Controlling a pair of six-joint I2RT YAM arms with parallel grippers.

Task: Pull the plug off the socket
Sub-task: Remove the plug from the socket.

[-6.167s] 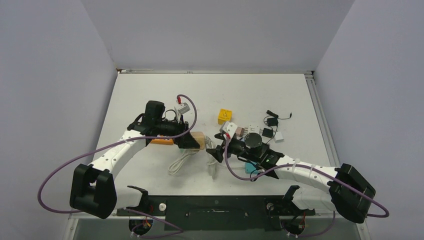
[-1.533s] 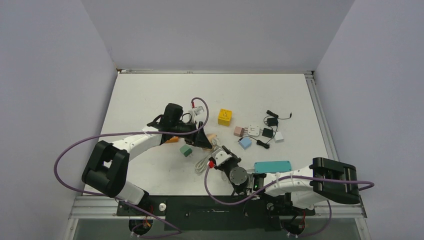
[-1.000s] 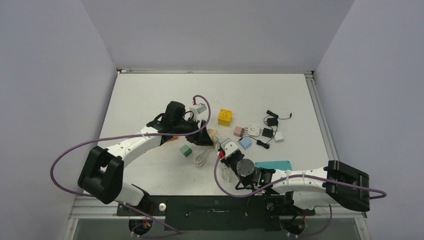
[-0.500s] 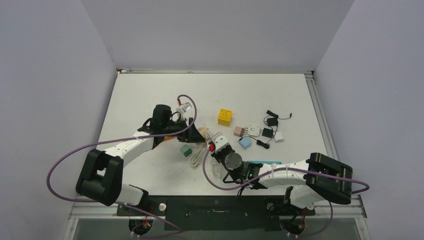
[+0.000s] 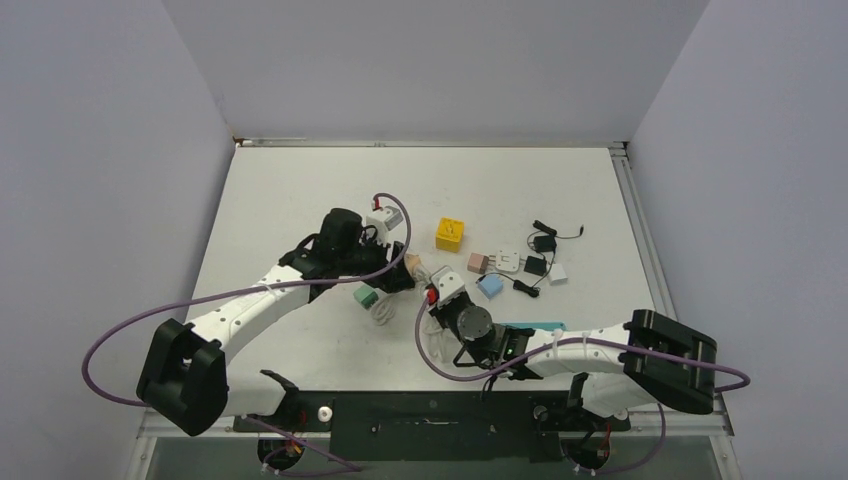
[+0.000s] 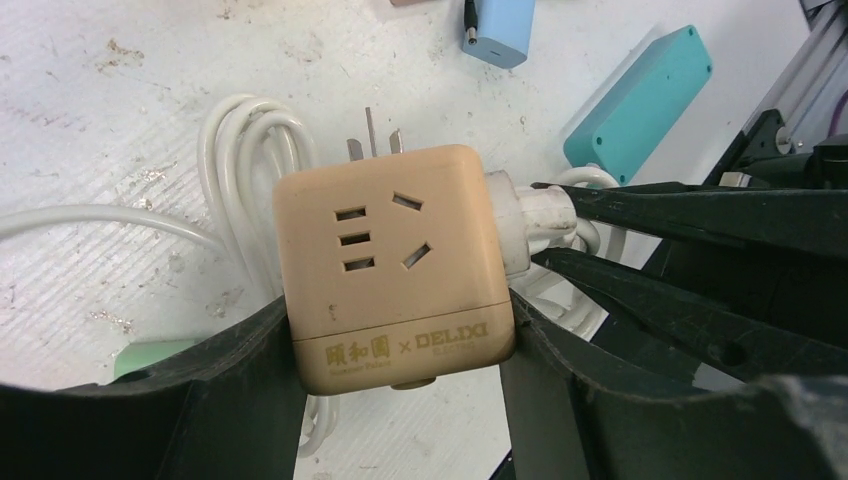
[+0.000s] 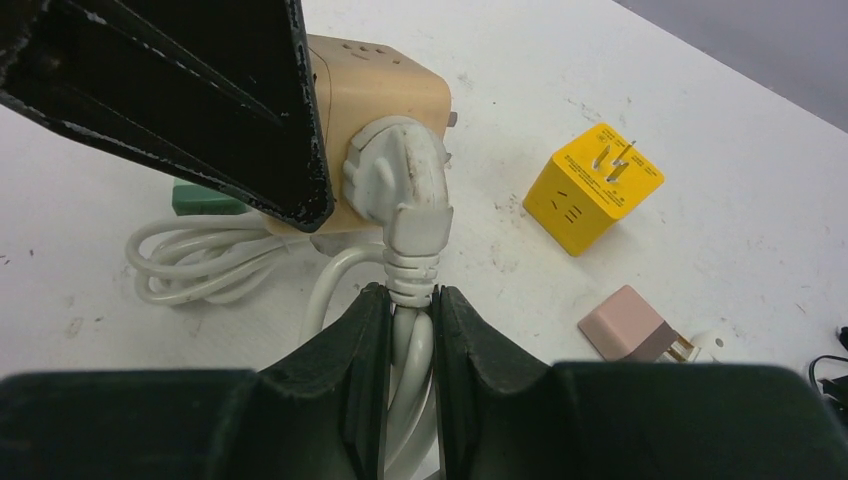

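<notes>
White tabletop (image 5: 300,190), scuffed, lavender walls behind. Nearest: right hand (image 7: 412,330), fingers pinched on the white cord just below the white plug (image 7: 395,180). Plug still seated in beige cube socket (image 6: 395,265), which the left hand (image 6: 395,400) clamps by its sides, mid-table. Beyond: coiled white cable (image 7: 200,255), yellow cube adapter (image 7: 593,187), pink adapter (image 7: 630,325).

The top external camera looks down from behind the arms. Both wrist cameras sit close, facing adjacent sides of the same beige socket cube (image 6: 395,265).
</notes>
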